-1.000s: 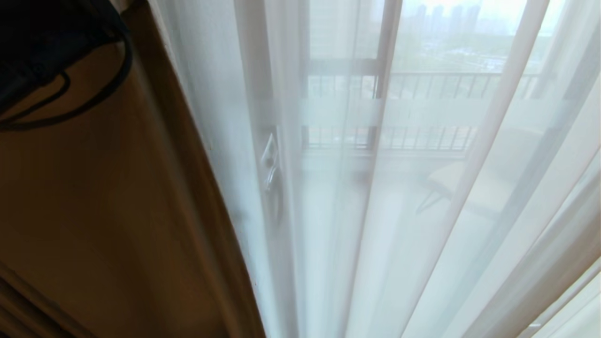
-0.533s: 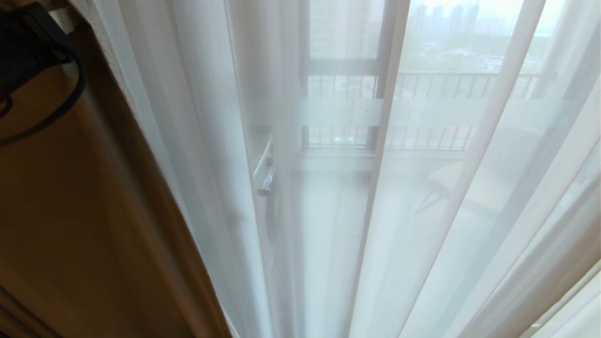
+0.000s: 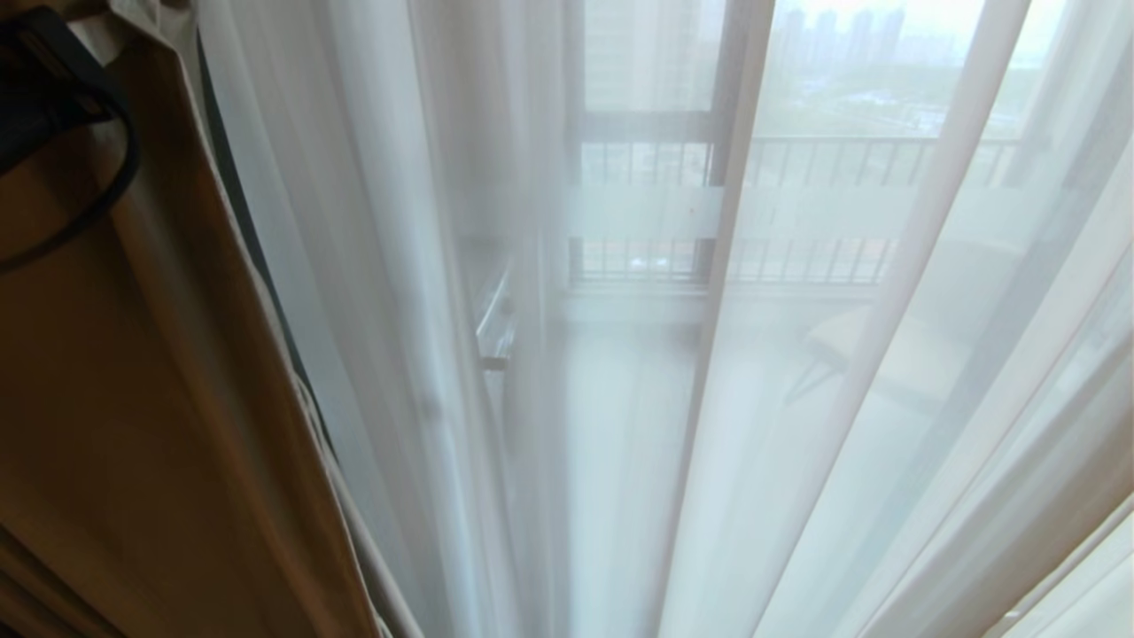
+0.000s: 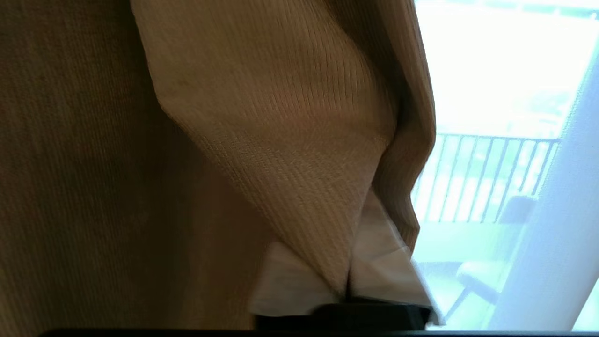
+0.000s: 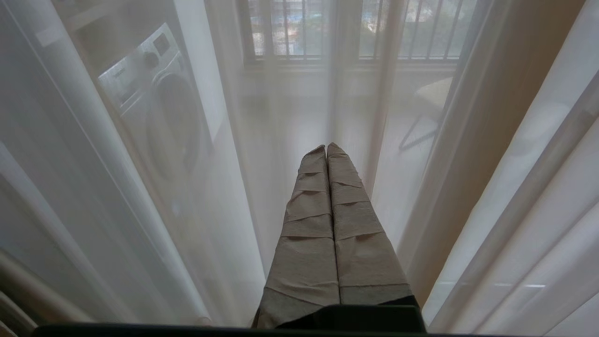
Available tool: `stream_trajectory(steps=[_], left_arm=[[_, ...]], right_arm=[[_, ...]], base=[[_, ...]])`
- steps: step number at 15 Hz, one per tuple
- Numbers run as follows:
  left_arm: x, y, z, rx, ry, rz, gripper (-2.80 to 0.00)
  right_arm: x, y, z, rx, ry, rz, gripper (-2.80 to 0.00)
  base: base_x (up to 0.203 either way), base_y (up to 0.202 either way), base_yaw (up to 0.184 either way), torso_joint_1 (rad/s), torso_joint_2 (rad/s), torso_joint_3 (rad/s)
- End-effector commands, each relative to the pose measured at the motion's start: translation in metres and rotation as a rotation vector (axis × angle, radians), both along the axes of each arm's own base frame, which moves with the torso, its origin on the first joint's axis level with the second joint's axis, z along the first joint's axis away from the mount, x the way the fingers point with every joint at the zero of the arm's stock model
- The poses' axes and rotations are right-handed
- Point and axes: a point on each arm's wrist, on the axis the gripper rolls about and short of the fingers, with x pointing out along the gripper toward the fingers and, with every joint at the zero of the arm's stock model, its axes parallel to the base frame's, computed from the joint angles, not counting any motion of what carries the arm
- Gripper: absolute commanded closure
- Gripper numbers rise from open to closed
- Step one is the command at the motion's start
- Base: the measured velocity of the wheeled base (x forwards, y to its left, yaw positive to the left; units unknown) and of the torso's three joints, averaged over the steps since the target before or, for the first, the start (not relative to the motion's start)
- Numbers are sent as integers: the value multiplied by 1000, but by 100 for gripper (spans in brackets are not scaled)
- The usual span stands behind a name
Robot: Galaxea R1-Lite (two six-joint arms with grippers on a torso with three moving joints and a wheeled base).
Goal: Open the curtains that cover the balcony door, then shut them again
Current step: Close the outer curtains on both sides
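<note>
Hanging sheer curtains (image 3: 797, 399) veil the balcony door (image 3: 647, 124).

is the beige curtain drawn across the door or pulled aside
Pulled aside, at least here. The beige curtain hangs bunched at the left edge of the head view, while only the white sheer covers the balcony door, visible through it.

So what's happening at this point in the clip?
The robot faces the balcony door. Its left gripper pinches a fold of the cream-beige drape, which hangs bunched at the left side of the head view. The white sheer layer hangs across the glass, with the balcony railing showing through it. The right gripper is shut on nothing, pointing at the sheer.
</note>
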Motion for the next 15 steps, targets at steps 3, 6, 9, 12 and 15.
stream_trajectory(steps=[3,6,9,12,15], left_arm=[[-6,-1,0,-1,-6,-4,-280],[-16,0,1,-2,-17,-3,-280],[-30,0,-3,-3,-20,0,-280],[-55,1,-10,-2,-27,-1,-280],[-86,-1,-21,-2,-29,-18,-280]], right_arm=[[0,0,0,0,-1,0,0],[0,0,0,0,-1,0,0],[0,0,0,0,-1,0,0],[0,0,0,0,-1,0,0],[0,0,0,0,-1,0,0]], base=[[0,0,0,0,0,0],[0,0,0,0,0,0],[0,0,0,0,0,0],[0,0,0,0,0,0],[0,0,0,0,0,0]])
